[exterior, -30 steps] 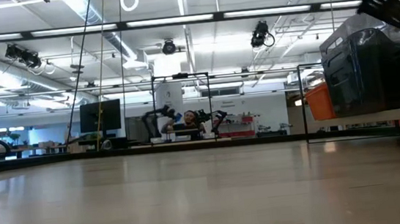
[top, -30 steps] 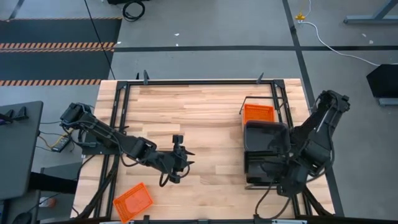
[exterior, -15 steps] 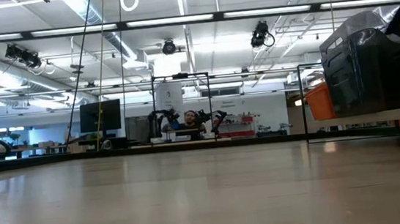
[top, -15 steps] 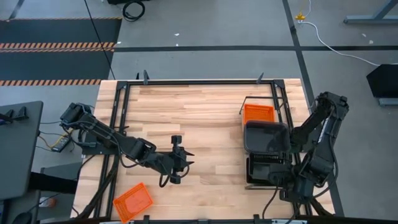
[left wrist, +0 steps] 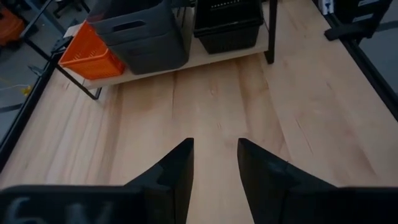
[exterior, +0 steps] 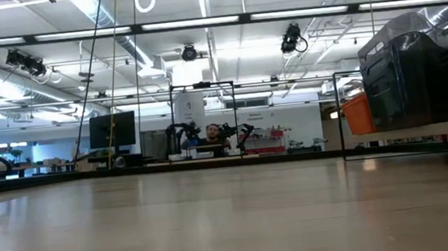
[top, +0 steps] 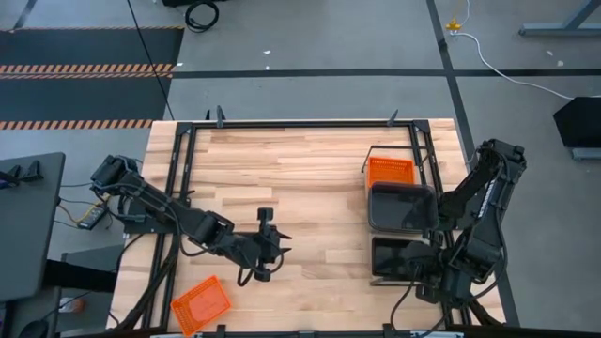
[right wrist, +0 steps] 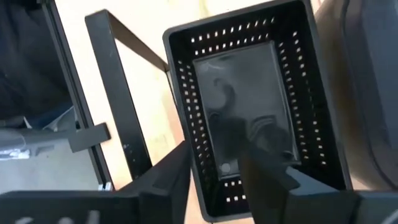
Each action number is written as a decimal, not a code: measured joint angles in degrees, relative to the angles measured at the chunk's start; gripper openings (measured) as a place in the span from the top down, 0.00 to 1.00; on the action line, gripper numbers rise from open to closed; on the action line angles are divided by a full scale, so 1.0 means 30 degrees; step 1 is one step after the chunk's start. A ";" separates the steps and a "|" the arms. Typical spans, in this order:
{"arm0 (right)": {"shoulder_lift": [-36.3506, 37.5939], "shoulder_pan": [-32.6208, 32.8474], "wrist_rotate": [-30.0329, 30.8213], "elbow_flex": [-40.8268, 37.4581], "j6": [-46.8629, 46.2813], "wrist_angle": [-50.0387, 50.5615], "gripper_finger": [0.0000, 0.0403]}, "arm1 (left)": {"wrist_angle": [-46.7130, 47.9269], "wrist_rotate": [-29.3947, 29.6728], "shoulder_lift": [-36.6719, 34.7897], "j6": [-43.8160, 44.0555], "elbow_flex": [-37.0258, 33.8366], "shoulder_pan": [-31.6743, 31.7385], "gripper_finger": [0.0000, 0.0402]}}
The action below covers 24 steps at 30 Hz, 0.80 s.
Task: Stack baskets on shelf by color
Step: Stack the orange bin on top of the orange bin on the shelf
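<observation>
On the shelf (left wrist: 205, 59) at the table's right stand an orange basket (top: 390, 171), a dark grey basket stack (top: 402, 207) and a black slatted basket (top: 396, 258), side by side. My right gripper (right wrist: 214, 152) hangs open over the black basket (right wrist: 249, 106), pointing down, with one finger inside and one outside its wall near a corner. My left gripper (top: 268, 244) hovers open over the middle of the table, with nothing between its fingers (left wrist: 214, 162). Another orange basket (top: 200, 303) lies on the table near the front left corner. My right gripper's fingers (right wrist: 261, 168) stand astride the black basket's wall (right wrist: 202, 186) near its corner, coming from above. Whether either finger touches the wall, I cannot tell. The basket sits level on the shelf.
The shelf's thin dark frame (right wrist: 121, 112) runs close beside the black basket. Dark rails (top: 178, 188) border the table's left and far sides. Bare wood lies between my left gripper and the shelf. A person sits far off in the room (exterior: 211, 132).
My right gripper has gone down and toward the table's near edge with the black basket. The basket, tilted and raised above the shelf a second ago, now lies level on the shelf next to the grey stack.
</observation>
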State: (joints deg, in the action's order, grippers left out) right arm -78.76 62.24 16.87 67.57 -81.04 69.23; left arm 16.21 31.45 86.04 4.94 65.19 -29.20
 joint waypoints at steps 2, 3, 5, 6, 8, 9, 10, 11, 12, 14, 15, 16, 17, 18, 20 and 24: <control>0.0000 0.0000 0.0224 0.0000 -0.0011 0.0007 0.64 | 0.0002 -0.0010 0.0000 -0.0005 0.0000 -0.0002 0.68; 0.0000 0.0000 0.0350 0.0000 -0.0007 0.0007 0.62 | 0.0007 -0.0009 0.0000 -0.0005 0.0000 -0.0001 0.68; 0.0000 -0.0003 0.0574 0.0000 -0.0002 -0.0011 0.60 | 0.0007 -0.0002 0.0000 -0.0005 0.0000 0.0011 0.68; 0.0000 -0.0030 0.0635 0.0000 0.0062 -0.0019 0.60 | 0.0006 0.0005 0.0000 -0.0005 0.0000 0.0012 0.68; 0.0000 -0.0135 0.0770 0.0000 0.0559 -0.0069 0.59 | 0.0050 -0.0002 0.0000 0.0105 0.0000 0.0012 0.68; 0.0000 -0.0210 0.0943 0.0000 0.0925 -0.0100 0.59 | 0.0126 0.0002 0.0000 0.0224 0.0000 0.0010 0.68; 0.0000 -0.0295 0.1232 0.0000 0.1226 -0.0114 0.59 | 0.0250 -0.0010 0.0000 0.0424 0.0000 -0.0019 0.68; 0.0000 -0.0374 0.1644 0.0000 0.1547 -0.0140 0.60 | 0.0456 -0.0002 0.0000 0.0710 0.0000 -0.0094 0.68; 0.0000 -0.0474 0.2181 0.0000 0.1796 -0.0212 0.60 | 0.0824 0.0003 0.0000 0.1021 0.0000 -0.0164 0.68; 0.0000 -0.0769 0.3361 0.0000 0.2421 -0.0381 0.60 | 0.1867 -0.0011 0.0000 0.1856 0.0009 -0.0420 0.68; 0.0000 -0.1006 0.3983 0.0000 0.3014 -0.0546 0.60 | 0.2756 -0.0056 0.0010 0.2388 0.0143 -0.0561 0.68; 0.0006 -0.1311 0.4430 0.0000 0.3803 -0.0804 0.60 | 0.3774 -0.0148 0.0028 0.3035 0.0400 -0.0729 0.68; 0.0002 -0.1633 0.4828 0.0000 0.4773 -0.1191 0.60 | 0.4809 -0.0262 0.0029 0.3864 0.0713 -0.0886 0.68; 0.0000 -0.1926 0.5169 0.0000 0.5797 -0.1608 0.60 | 0.5900 -0.0387 0.0026 0.4771 0.1039 -0.1079 0.68; 0.0007 -0.2512 0.6110 0.0000 0.7960 -0.2751 0.60 | 0.8021 -0.0648 0.0015 0.6717 0.1518 -0.1546 0.68; 0.0000 -0.3731 0.7840 0.0000 1.2582 -0.6082 0.60 | 1.1601 -0.0755 0.0015 1.0523 0.1822 -0.3024 0.68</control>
State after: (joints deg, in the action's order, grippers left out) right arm -78.76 51.04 40.39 67.57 -43.29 50.99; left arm 51.01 29.18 86.08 36.51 70.65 -38.28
